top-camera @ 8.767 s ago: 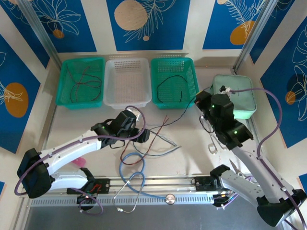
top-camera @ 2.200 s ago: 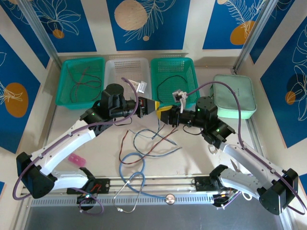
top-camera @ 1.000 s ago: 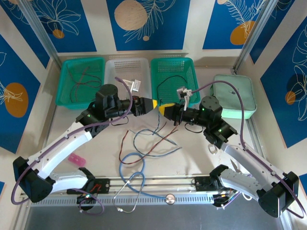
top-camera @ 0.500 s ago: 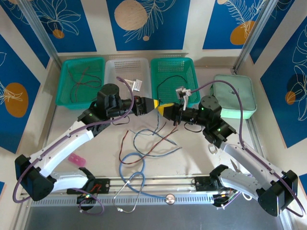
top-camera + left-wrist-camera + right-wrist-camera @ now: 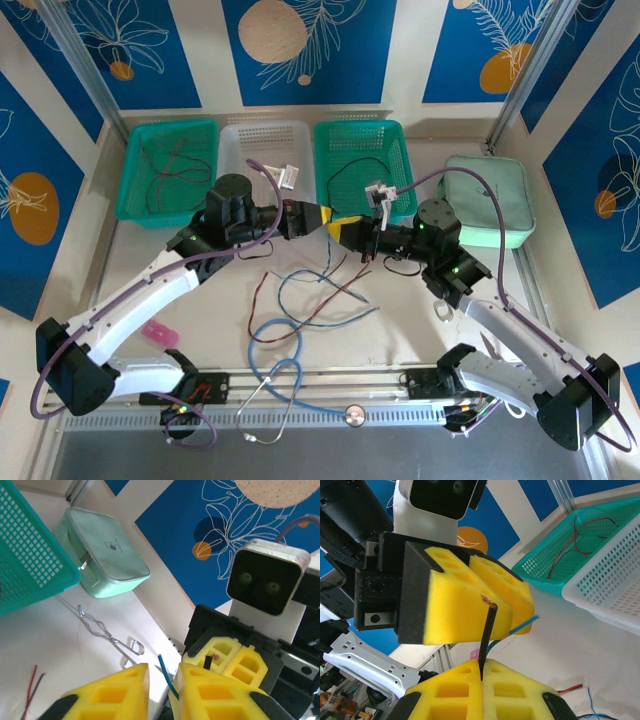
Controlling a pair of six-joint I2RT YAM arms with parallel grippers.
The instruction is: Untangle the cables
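Both arms reach in over the middle of the table, just near of the baskets, and the two pincers meet nose to nose. The right gripper (image 5: 340, 229) has its yellow pads pressed tight together, and pinched between them is the black cable (image 5: 487, 635), a short end standing straight up out of the seam with a fleck of bare copper at the tip.

Facing it, the left gripper (image 5: 321, 217) comes in from the left. In its own wrist view the jaws stand at a slim gap, and the blue-grey cable (image 5: 167, 676) runs through that gap. The pads sit right beside it, with daylight on either side. From the right wrist, the end of that cable pokes out to the right past the left pads.

Below the grippers, the rest of the cables (image 5: 315, 290) lie on the table in a loose knot of red, black and blue-grey strands, near of the pincers. Nearer again curls the light-blue stethoscope (image 5: 272, 345).

Along the far side, the left teal basket (image 5: 170, 127) holds red and dark wires, the white basket (image 5: 265, 127) stands in the middle, and the right teal basket (image 5: 360, 126) holds a black loop. A mint case (image 5: 500, 215) sits far right.
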